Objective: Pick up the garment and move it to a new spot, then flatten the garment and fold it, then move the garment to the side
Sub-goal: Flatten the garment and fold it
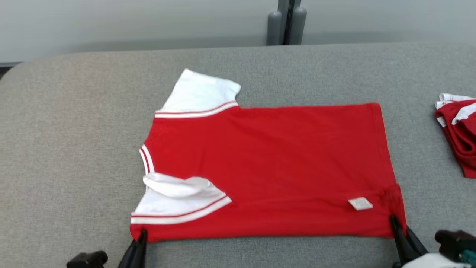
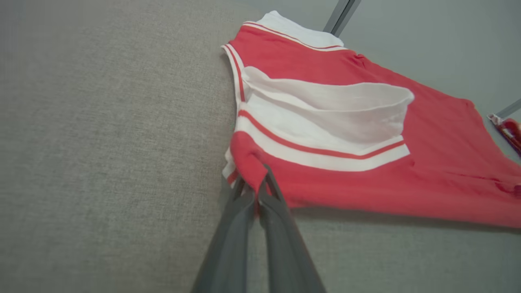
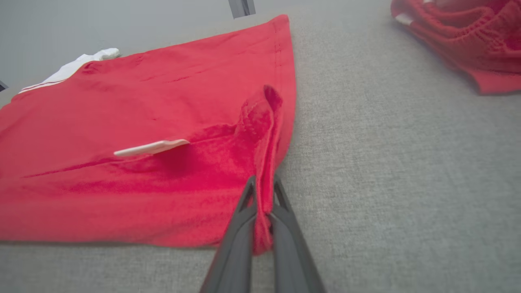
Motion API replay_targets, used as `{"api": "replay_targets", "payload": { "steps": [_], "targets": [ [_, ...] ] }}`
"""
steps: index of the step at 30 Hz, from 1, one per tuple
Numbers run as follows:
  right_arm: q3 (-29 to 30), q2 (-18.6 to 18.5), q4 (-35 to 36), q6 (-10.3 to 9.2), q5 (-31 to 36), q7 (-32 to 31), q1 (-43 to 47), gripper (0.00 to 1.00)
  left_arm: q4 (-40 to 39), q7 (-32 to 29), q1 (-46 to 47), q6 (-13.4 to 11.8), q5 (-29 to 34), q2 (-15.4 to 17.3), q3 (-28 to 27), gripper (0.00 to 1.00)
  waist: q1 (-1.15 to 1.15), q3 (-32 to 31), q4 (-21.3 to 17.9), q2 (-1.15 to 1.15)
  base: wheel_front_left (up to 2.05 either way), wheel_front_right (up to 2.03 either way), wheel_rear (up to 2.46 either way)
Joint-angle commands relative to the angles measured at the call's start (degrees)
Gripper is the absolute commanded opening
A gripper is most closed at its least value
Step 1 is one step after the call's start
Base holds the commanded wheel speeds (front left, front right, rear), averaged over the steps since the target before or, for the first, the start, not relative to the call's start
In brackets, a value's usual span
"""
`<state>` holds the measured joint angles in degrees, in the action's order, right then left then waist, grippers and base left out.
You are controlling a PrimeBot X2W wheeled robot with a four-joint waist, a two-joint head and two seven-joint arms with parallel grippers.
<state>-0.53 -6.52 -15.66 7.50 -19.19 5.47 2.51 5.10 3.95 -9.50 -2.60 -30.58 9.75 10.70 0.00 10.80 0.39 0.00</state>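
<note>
Red shirt with white sleeves (image 1: 267, 163) lies flat mid-frame on grey fabric (image 1: 74, 149). Left gripper (image 1: 142, 234) pinches its lower-left corner, right gripper (image 1: 393, 220) its lower-right.

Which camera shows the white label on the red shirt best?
The head view: the white label lies face-up near the red shirt's hem corner. The right wrist view catches it closer but edge-on; the left wrist view faces the white sleeve.

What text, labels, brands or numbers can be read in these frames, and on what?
No readable text in any view.
The white tag near the hem of the red shirt: any print is too small and blurred to read.
The second red garment at the right: no lettering visible.
</note>
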Motion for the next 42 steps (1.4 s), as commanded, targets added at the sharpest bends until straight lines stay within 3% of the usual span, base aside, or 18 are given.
{"api": "replay_targets", "payload": {
  "steps": [1,7,8,9,10,11,26,42],
  "targets": [
    [1.1,-0.2,0.3,-0.02,0.5,-0.5,1.9,0.00,-0.7,-0.4,-1.8,-0.7,-0.5,-0.3,0.1,0.00,0.00,-1.9,0.7,0.00,0.00,0.00,0.00],
    [2.3,1.0,1.6,-0.02,0.5,-2.0,5.1,0.00,-0.4,-2.6,-4.6,-1.5,-1.3,-0.1,0.8,0.00,0.00,-4.0,0.7,0.00,0.00,0.00,0.00],
    [2.0,1.1,1.6,-0.02,0.7,-2.4,5.3,0.00,0.0,-3.1,-4.8,-1.9,-1.0,0.1,0.9,0.15,0.00,-4.1,0.6,0.00,0.00,0.00,0.00],
    [1.7,1.2,1.6,-0.02,0.8,-2.9,5.3,0.60,0.3,-3.6,-4.7,-2.0,-0.8,0.2,1.0,0.43,0.00,-4.2,0.6,0.00,0.00,0.00,0.00],
    [1.7,1.2,1.6,-0.02,0.8,-2.9,5.3,0.60,0.3,-3.6,-4.7,-2.0,-0.8,0.2,1.0,0.43,0.00,-4.2,0.6,0.00,0.00,0.00,0.00],
    [1.3,1.2,1.9,-0.02,0.7,-3.1,5.4,1.00,0.2,-3.2,-4.3,-2.4,-0.6,0.2,0.7,1.00,0.00,-4.3,0.6,0.00,0.00,0.00,0.00],
    [5.4,1.8,16.2,-0.02,4.7,-0.9,3.0,1.00,-3.7,6.2,3.4,-3.5,5.5,3.1,-0.7,1.00,0.00,-4.9,-0.6,0.00,0.00,0.00,0.00],
    [6.4,2.8,21.9,-0.02,4.9,-2.7,3.0,1.00,-7.2,6.6,4.9,-6.0,7.0,4.1,-1.3,1.00,0.00,-3.2,-0.5,0.00,0.00,0.00,0.00]
  ]
}}
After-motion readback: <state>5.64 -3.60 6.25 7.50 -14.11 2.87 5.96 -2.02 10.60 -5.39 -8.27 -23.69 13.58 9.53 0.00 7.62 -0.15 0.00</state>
